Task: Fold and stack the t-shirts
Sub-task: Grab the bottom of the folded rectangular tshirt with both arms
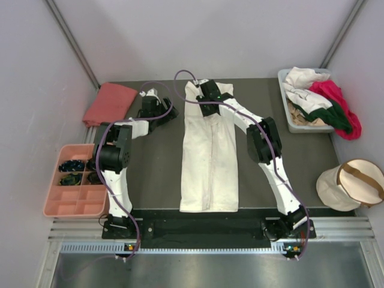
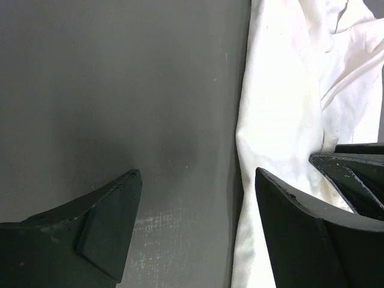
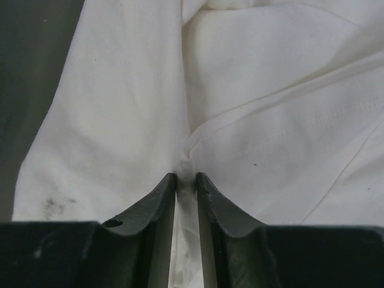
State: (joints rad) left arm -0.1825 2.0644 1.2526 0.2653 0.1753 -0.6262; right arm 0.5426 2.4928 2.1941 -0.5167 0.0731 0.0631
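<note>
A large cream-white t-shirt (image 1: 210,162) lies folded into a long strip down the middle of the dark mat. My right gripper (image 1: 210,96) is at its far end, shut on a pinch of the white cloth (image 3: 186,180). My left gripper (image 1: 157,108) is open and empty, just left of the shirt's far end; the shirt's edge (image 2: 282,120) runs by its right finger (image 2: 288,222). A salmon-pink t-shirt (image 1: 110,103) lies folded at the far left. White, magenta and dark green shirts (image 1: 321,102) are heaped in a grey bin.
The grey bin (image 1: 289,120) stands at the far right. A round beige pouch with a tan strap (image 1: 353,184) sits at the right edge. A pink compartment tray (image 1: 75,180) with small dark items sits at the left, beside the left arm.
</note>
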